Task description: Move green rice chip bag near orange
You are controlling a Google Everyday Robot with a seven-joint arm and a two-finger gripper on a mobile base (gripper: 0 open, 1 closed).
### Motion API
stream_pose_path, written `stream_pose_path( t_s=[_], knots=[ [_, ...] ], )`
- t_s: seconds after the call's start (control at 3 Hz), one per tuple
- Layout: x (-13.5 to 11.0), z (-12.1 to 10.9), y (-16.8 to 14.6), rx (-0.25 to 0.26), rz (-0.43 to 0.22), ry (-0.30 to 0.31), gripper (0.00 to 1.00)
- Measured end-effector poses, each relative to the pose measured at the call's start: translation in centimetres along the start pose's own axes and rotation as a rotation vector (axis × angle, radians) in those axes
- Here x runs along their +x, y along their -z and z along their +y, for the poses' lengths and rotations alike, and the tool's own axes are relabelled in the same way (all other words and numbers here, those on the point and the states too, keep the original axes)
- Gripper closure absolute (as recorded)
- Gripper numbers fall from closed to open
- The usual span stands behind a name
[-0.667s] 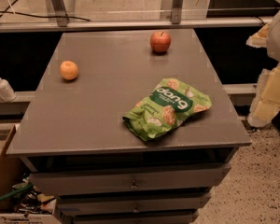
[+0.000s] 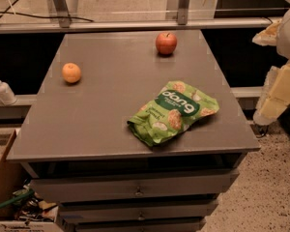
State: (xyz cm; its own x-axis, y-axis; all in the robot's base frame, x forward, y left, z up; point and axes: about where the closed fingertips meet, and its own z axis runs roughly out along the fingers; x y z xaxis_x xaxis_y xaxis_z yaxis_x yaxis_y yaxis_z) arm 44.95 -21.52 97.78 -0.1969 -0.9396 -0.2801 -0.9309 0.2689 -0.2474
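Green rice chip bag point(image 2: 174, 111) lies centre-right on the desk point(image 2: 106, 115), long axis slanting toward our tool point(image 2: 279, 96) at the right edge, its grip we cannot tell, orange point(image 2: 71, 73) well apart, upper left.

Grey table point(image 2: 111, 115) over drawers point(image 2: 135, 183), dim warm light. Speckled floor point(image 2: 273, 197) right, cardboard box point(image 2: 1, 178) low left, pump bottle point(image 2: 2, 89) on left ledge point(image 2: 26, 99). My gripper point(image 2: 280, 88) hangs off the table's right side.
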Motion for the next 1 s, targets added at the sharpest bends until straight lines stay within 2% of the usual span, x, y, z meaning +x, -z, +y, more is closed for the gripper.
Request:
stream_pose_path(
  t_s=[0.33, 0.67, 1.0],
  knots=[
    [-1.3, -0.4, -1.4, -0.024, -0.11, 0.01, 0.0],
    [-2.6, 0.5, -3.4, -0.059, -0.184, 0.016, 0.0],
    [-2.9, 2.4, -5.6, -0.102, -0.222, 0.019, 0.0]
  ],
)
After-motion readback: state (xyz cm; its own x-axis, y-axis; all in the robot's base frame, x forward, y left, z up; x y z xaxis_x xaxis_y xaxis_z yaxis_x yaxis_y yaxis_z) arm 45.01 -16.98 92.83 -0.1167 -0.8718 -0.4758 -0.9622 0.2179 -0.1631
